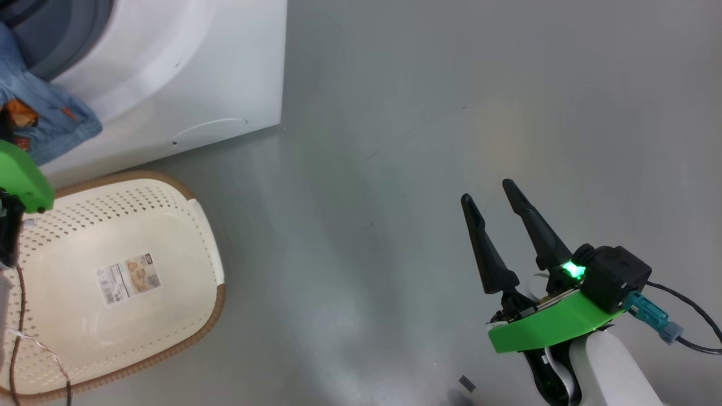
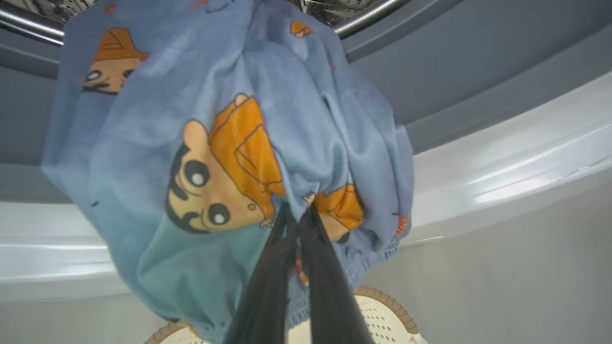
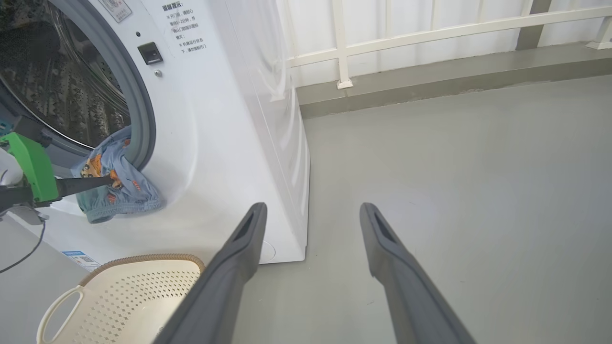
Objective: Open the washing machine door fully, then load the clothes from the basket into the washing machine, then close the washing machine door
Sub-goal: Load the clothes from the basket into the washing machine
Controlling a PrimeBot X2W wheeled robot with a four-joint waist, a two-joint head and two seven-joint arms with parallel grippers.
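Observation:
A light-blue garment [image 2: 229, 143] with orange cartoon figures hangs over the grey rubber ring [image 2: 478, 62] of the washing machine [image 3: 224, 143], half inside the steel drum [image 3: 52, 81]. My left gripper [image 2: 299, 212] is shut on its lower folds. From the right wrist view the same garment [image 3: 119, 186] droops out of the drum opening, held by the left gripper [image 3: 111, 179]. The cream basket [image 1: 113, 282] stands on the floor below with just a sticker [image 1: 128, 278] inside. My right gripper [image 1: 488, 189] stands open over bare floor, well to the right. The door is out of view.
Grey floor [image 1: 423, 113] stretches to the right of the machine. A white railing and low kerb [image 3: 430, 62] run along the back. A thin cable [image 1: 20, 321] hangs from my left arm over the basket. A small dark scrap [image 1: 467, 384] lies on the floor.

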